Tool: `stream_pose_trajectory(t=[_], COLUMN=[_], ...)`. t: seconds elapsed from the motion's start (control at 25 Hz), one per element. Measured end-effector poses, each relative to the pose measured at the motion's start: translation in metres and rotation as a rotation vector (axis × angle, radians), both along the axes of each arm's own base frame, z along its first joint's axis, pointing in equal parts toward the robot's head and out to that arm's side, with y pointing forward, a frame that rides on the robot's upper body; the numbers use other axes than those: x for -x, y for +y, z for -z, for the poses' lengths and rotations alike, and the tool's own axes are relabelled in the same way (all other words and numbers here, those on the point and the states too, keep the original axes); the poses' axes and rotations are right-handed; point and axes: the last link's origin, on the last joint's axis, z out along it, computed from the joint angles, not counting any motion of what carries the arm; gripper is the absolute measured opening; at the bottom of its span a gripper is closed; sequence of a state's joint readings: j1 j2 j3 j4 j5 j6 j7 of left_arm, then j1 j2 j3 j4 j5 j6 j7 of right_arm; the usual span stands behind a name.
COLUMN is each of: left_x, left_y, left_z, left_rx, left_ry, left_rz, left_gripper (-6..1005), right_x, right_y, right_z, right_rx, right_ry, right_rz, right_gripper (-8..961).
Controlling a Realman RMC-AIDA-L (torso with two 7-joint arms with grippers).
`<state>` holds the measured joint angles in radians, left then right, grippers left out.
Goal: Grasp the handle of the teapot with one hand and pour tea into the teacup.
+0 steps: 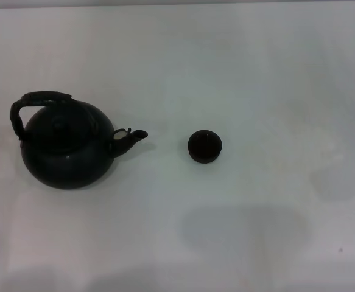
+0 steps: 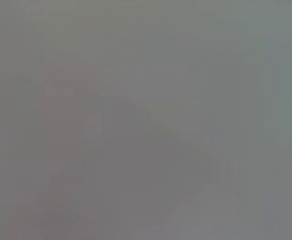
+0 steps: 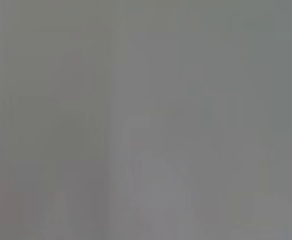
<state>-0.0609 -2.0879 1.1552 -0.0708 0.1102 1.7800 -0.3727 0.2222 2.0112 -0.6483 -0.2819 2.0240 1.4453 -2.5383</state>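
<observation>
While the white bench [image 1: 256, 73] fills the whole head view, only two things stand on it, and neither arm shows there. The teapot [image 1: 64, 155], round, black and matte, sits upright on the robot's left side of the bench, its short spout [image 1: 134, 137] aimed to the right, straight toward the teacup. Its handle [image 1: 34, 103], a dark textured arch, rises over the lid and leans a little toward the far left side of the body; nothing touches it. The teacup [image 1: 204, 146], small, dark and without a handle, stands upright near the middle of the bench, apart from the spout tip with bare white surface between them. What is inside the cup cannot be told, since its inside reads as dark as its wall. Both wrist views give only a flat grey blur with no object to make out. Neither the left pincer nor the right pincer appears in any view, so whether each is wide or narrow cannot be told.
</observation>
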Motion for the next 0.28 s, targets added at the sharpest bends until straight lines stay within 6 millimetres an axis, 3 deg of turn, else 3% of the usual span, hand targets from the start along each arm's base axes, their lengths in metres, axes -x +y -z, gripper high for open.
stream_pose_trajectory(t=[0.28], left_x=[0.0046], left_y=[-0.0073], left_z=[-0.0014], left_rx=[-0.017], left_ry=[-0.061], left_rz=[-0.017], left_gripper=[727], right_x=[-0.0027], right_y=[0.0064], right_z=[0.0011], right_rx=[-0.030], right_ry=[-0.010], right_rz=[0.033], right_gripper=[860])
